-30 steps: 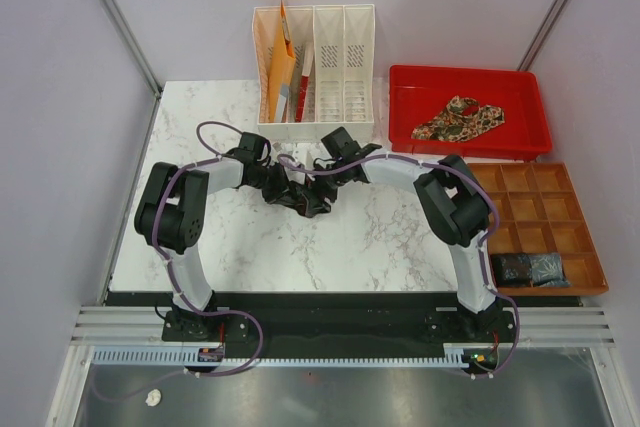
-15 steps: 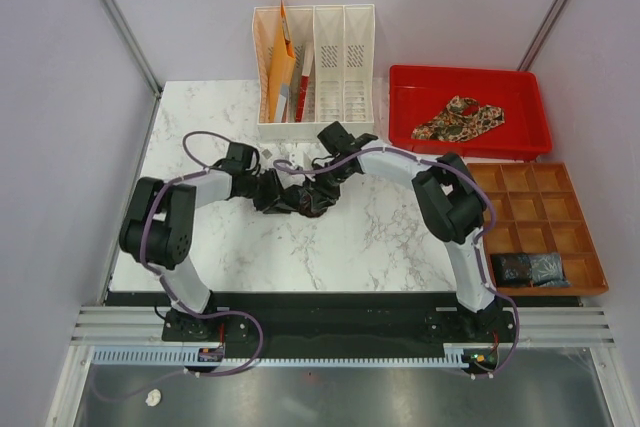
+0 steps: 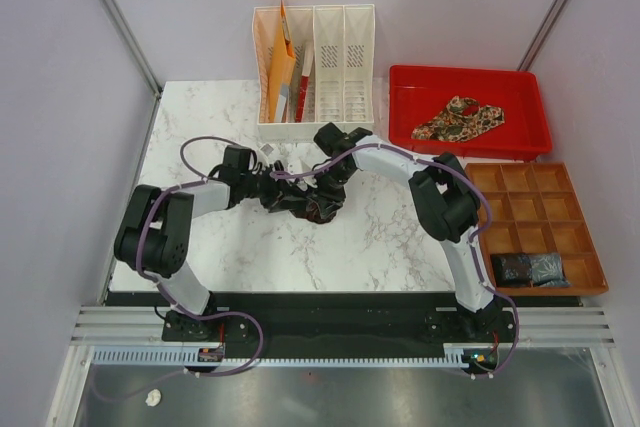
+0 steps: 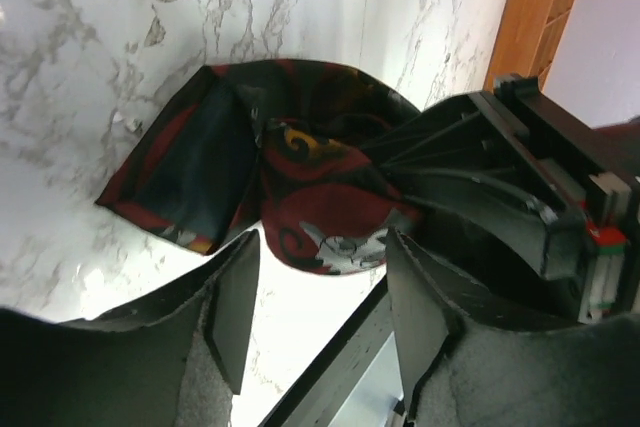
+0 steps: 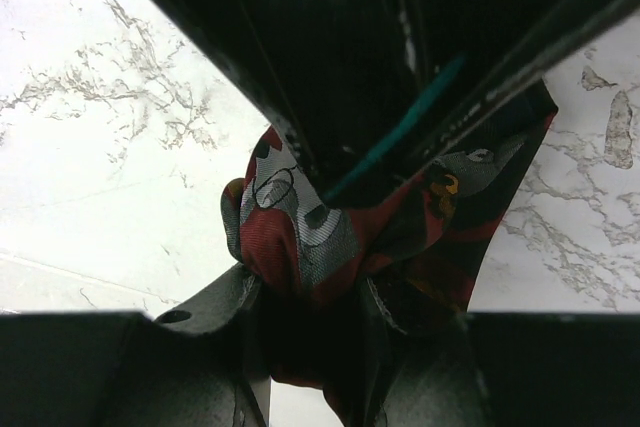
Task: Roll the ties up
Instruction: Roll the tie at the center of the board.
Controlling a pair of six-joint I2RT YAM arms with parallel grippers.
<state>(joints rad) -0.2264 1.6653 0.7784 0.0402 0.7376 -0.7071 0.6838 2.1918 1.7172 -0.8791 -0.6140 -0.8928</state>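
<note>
A bunched dark red and black tie (image 3: 318,209) with grey and yellow swirls lies on the marble table between both arms. In the right wrist view my right gripper (image 5: 305,297) is shut on a fold of this tie (image 5: 300,237). My left gripper (image 4: 318,269) stands open just short of the tie (image 4: 300,187), its fingers apart and nothing between them. From above, the left gripper (image 3: 278,190) and right gripper (image 3: 322,195) almost meet over the bundle. A tan paisley tie (image 3: 458,117) lies crumpled in the red tray (image 3: 470,73).
A white file holder (image 3: 330,57) with orange folders stands behind the grippers. An orange compartment box (image 3: 540,197) at the right holds dark rolled bundles (image 3: 530,268). The right arm's body (image 4: 520,177) crowds the left wrist view.
The left gripper has opened and let go of the dark red tie. The right gripper has closed on it. The right gripper and the bundle shifted slightly right and nearer.
</note>
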